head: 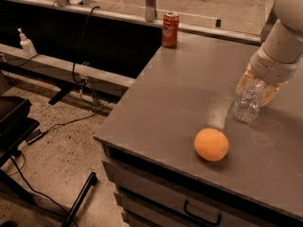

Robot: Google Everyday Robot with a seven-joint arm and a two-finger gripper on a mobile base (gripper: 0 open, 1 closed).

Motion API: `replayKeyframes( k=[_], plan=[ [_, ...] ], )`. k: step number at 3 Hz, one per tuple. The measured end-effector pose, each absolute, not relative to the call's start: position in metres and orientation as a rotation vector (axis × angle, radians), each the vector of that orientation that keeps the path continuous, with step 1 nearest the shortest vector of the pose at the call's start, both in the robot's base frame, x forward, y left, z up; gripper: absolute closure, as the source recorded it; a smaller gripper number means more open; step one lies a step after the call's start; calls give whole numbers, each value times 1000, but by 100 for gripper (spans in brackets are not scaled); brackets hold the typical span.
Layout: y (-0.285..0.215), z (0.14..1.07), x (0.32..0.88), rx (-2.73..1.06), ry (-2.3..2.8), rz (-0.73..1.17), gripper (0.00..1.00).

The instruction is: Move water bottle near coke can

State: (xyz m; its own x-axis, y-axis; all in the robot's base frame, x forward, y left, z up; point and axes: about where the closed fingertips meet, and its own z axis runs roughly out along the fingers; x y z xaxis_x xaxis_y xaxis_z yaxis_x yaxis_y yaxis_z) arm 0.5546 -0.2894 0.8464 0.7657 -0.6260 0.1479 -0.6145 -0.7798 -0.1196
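Observation:
The water bottle (pixel 246 105), clear and ribbed, is at the right side of the grey table (pixel 180 93), tilted, with its base at the tabletop. My gripper (pixel 256 86) comes down from the upper right and is shut on the bottle's upper part, hiding the cap. The red coke can (pixel 170 29) stands upright at the table's far left corner, well apart from the bottle.
An orange (pixel 211 144) lies near the table's front edge, left of and in front of the bottle. A white pump bottle (pixel 26 42) stands on a ledge at far left. Cables and a black stand are on the floor to the left. Drawers are under the tabletop.

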Motion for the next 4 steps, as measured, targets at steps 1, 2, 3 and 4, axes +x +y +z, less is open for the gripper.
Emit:
replayKeyframes(
  k=[1, 2, 3, 4],
  plan=[
    [-289, 845, 555, -2889, 1012, -275, 100],
    [-286, 855, 569, -2793, 913, -314, 100],
    [-277, 876, 593, -2627, 762, -336, 100],
    [-263, 899, 618, -2462, 688, -344, 100]
  ],
)
